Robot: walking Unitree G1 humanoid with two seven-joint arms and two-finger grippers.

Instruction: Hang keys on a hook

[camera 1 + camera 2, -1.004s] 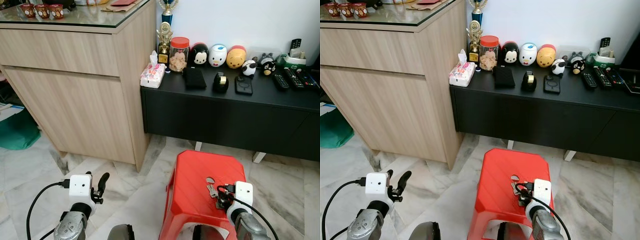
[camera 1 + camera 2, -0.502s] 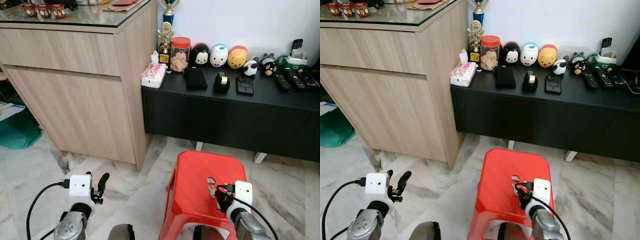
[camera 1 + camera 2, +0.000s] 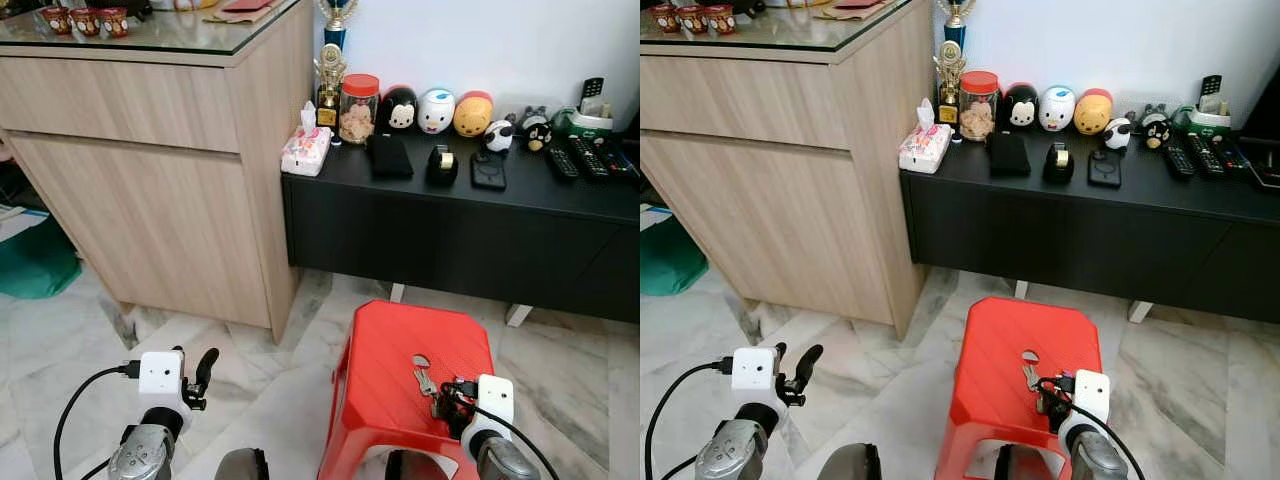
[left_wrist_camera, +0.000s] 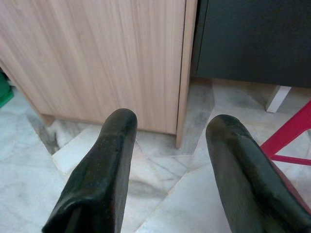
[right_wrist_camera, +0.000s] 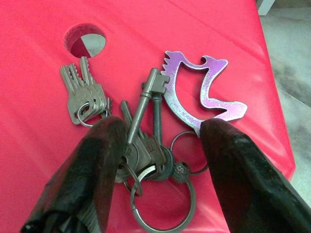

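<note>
Currently at the grasp step. Head views: bunch of silver keys with a purple metal charm [image 3: 424,380] lies on the red plastic stool [image 3: 385,375], near its hole, right pincer [image 3: 447,402] over its right, near side; left pincer [image 3: 203,368] idle over the marble floor. Right wrist view adds detail: fingers [image 5: 92,170] spread, straddling the rings, nothing gripped. Left wrist view: fingers parted, empty. Next: lower, clench. Hook unseen.

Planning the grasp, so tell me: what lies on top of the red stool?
A bunch of keys with rings and a purple clip lies on the red stool, beside its round hole. The right gripper straddles it, open, hiding some rings.
</note>
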